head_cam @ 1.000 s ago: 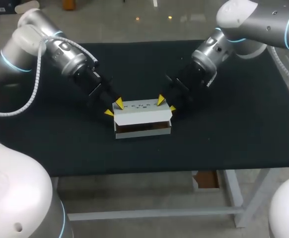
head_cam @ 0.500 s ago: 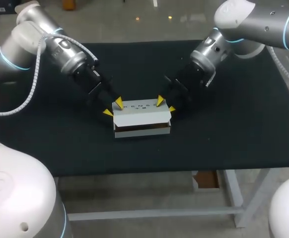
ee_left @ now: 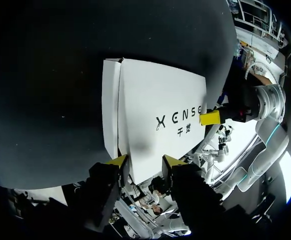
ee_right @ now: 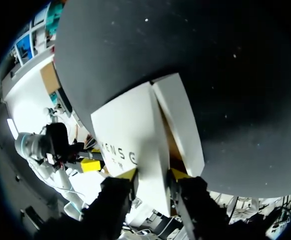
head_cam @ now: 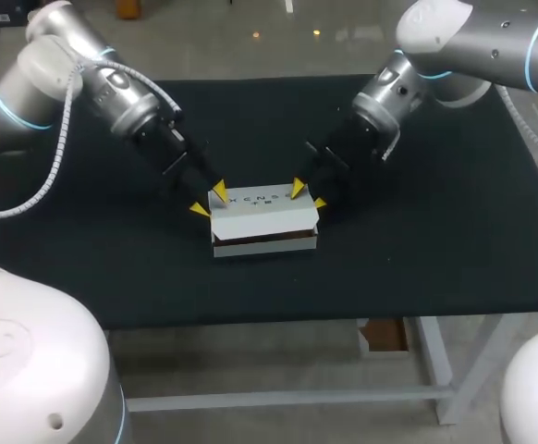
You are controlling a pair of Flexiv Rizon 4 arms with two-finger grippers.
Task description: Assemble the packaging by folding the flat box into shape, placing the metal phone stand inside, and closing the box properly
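Note:
A white box (head_cam: 264, 220) sits in the middle of the black table, its printed lid (ee_left: 155, 115) lying almost flat. A thin brown gap shows under the lid's front edge. My left gripper (head_cam: 210, 202) is at the box's rear left corner, open, one yellow tip on the lid and the other beside the box's end. My right gripper (head_cam: 308, 195) is at the rear right corner, open, with its tips over the lid (ee_right: 130, 135) and the side flap (ee_right: 180, 125). In each wrist view the lid spreads wider than the fingers. No phone stand is in sight.
The black table top (head_cam: 435, 240) is bare around the box on all sides. Its front edge runs a short way in front of the box.
The lid's front edge has sunk slightly. My left arm's elbow has shifted a little back. Both grippers stay at the box's rear corners.

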